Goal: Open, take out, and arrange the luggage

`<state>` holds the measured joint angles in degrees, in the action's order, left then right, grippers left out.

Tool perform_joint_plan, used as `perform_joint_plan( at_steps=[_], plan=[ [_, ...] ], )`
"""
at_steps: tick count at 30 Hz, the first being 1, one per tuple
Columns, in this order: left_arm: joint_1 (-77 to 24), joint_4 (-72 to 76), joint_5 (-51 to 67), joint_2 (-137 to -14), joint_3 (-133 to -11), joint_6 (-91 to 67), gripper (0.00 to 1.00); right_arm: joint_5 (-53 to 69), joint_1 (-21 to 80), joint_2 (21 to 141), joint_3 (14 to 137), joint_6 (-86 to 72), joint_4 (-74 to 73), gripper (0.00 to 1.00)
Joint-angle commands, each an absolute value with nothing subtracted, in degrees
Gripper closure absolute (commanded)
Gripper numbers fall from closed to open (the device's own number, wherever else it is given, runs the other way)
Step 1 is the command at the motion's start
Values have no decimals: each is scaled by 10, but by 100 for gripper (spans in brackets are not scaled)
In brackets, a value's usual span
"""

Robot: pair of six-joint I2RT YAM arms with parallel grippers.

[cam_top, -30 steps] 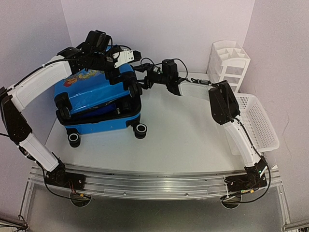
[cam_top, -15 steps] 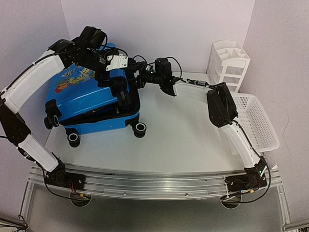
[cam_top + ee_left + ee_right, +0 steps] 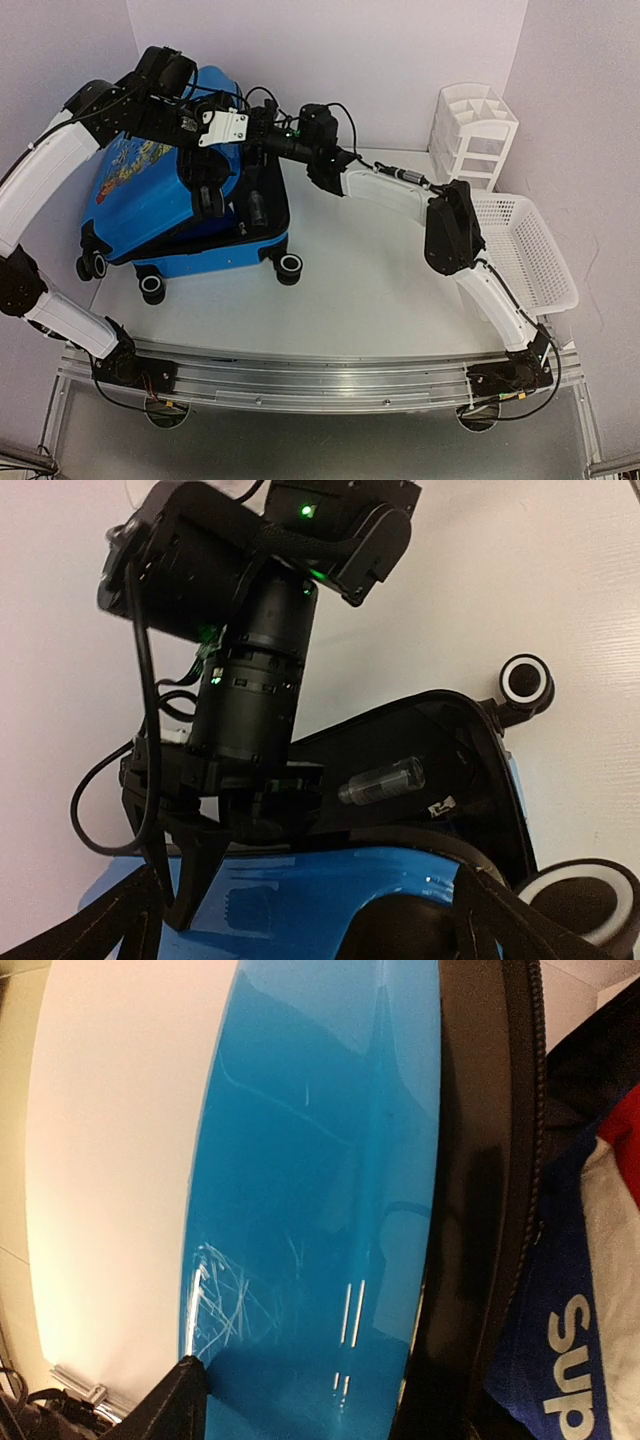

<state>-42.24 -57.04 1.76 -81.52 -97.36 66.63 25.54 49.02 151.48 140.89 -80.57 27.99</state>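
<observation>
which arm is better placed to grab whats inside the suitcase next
Right, probably. The right claw hangs at the gap under the raised luggage lid, its camera seeing printed fabric inside. The left claw straddles the lid, seemingly propping it.

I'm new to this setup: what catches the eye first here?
A bright blue suitcase with a colourful printed lid stands at the table's far left, and the left arm holds that lid partly open. The right arm reaches across toward the opening. A white basket sits at the right edge.
</observation>
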Motion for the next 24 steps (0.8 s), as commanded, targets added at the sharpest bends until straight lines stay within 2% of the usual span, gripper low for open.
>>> perform_joint_plan(
  at_steps=[1,3,5,7,10,15,20,24],
  plan=[
    [-479,-631,-26,-807,-1014,675,5,249,536,1488,1478,-766,289,41],
    [-484,-665,-12,-805,-1023,674,13,249,543,1500,1504,-765,284,50],
    [-486,-692,11,-791,-1010,687,20,248,548,1497,1504,-755,280,65],
    [-488,-716,26,-781,-1000,710,25,244,552,1480,1485,-740,277,71],
    [-489,-782,28,-787,-1026,756,27,239,555,1471,1473,-724,270,77],
    [-514,-927,-48,-836,-1117,812,26,237,563,1487,1499,-714,253,97],
    [-542,-975,-103,-841,-1108,817,20,230,576,1480,1503,-658,226,100],
    [-546,-905,-72,-832,-1088,758,26,216,580,1486,1506,-639,226,100]
  ],
)
